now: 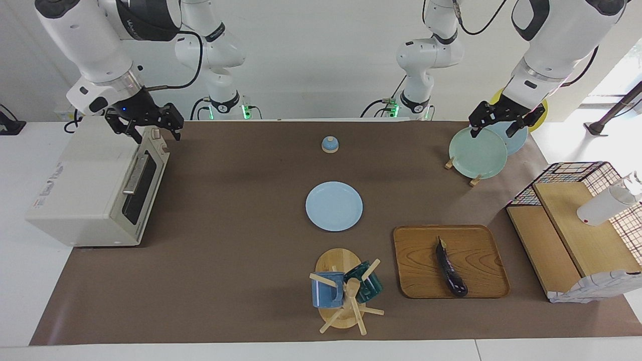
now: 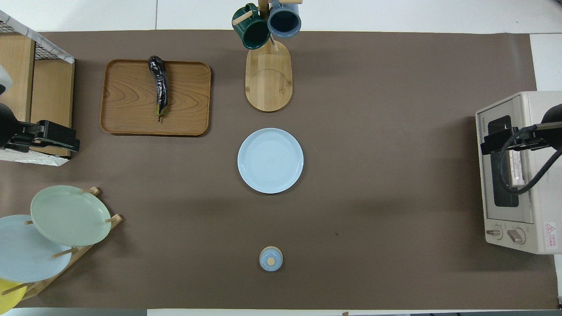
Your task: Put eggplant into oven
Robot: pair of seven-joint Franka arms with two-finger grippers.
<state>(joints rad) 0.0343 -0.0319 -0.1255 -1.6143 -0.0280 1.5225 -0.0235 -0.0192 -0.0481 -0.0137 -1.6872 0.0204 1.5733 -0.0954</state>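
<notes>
Overhead, right tool [image 1: 144, 131] spread open, empty, above oven [image 1: 95, 188].

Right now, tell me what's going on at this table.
Nothing is being handled yet. The eggplant lies on a wooden tray toward the left arm's end of the table, farther from the robots than the light blue plate. The oven sits at the right arm's end with its door closed. The right gripper hangs over the oven's top edge, jaws open and holding nothing. The left gripper hangs near the plate rack, also open and holding nothing.
</notes>
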